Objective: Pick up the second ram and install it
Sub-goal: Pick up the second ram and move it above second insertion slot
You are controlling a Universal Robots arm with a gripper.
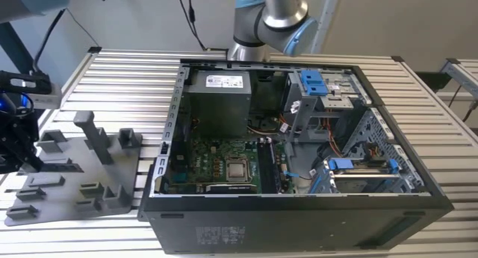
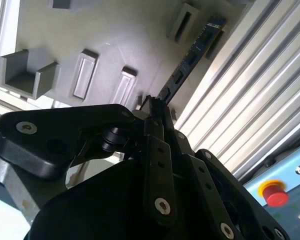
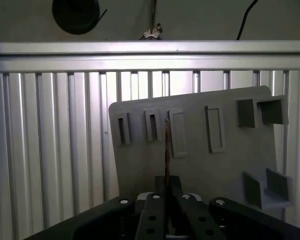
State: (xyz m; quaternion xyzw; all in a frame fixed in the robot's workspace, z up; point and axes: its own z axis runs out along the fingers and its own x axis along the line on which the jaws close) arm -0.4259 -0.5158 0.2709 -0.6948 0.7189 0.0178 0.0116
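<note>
The second ram (image 2: 190, 55) is a thin dark stick with small chips and a blue-tipped far end. My gripper (image 2: 154, 107) is shut on it, the two fingers pressed against its flat sides. Seen edge-on, the second ram (image 3: 166, 147) is a narrow line rising from the gripper (image 3: 166, 186) over the grey holder tray (image 3: 230, 170). In the exterior view the gripper (image 1: 22, 160) is at the far left, low over the holder tray (image 1: 75, 205). The green motherboard (image 1: 216, 165) lies inside the open computer case (image 1: 299, 213), well off to the exterior view's right.
The tray has upright posts (image 1: 95, 136) and several small slots (image 3: 152, 125). It rests on a ribbed metal table (image 1: 127, 79). The case holds a power supply (image 1: 218, 98), blue drive brackets (image 1: 314, 83) and cables. The arm's base (image 1: 269, 17) stands behind the case.
</note>
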